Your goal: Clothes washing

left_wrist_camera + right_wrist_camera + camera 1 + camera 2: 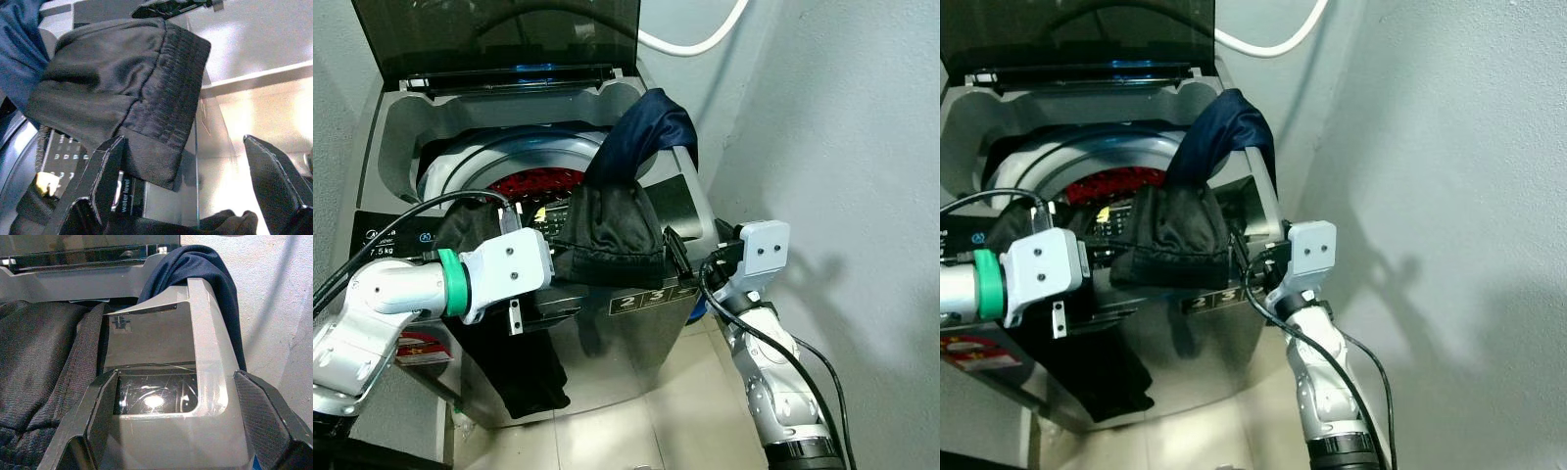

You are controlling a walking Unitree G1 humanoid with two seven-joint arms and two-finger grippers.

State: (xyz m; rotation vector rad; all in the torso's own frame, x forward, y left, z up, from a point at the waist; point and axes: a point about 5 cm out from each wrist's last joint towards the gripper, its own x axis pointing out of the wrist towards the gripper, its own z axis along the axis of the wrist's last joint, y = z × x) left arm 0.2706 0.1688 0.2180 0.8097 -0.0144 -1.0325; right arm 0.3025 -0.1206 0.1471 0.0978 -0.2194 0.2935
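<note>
A grey top-loading washing machine (pixel 646 323) stands with its lid (pixel 499 34) up. A black garment with an elastic waistband (pixel 607 230) lies over the front control panel. A navy garment (pixel 641 132) hangs over the right rim. Something red (pixel 533 186) shows inside the drum. My left gripper (pixel 183 142) is open at the black garment's waistband (pixel 161 98), with one finger (pixel 105 171) just under its edge. My right gripper (pixel 173 376) is open and straddles the machine's right front corner (pixel 205 352), beside the navy garment (pixel 205 259).
Another black cloth (pixel 524 362) hangs down the machine's front on the left. A white hose (pixel 700 39) loops behind the lid. A grey wall (pixel 842 147) stands close on the right. Pale tiled floor (pixel 636 431) lies in front of the machine.
</note>
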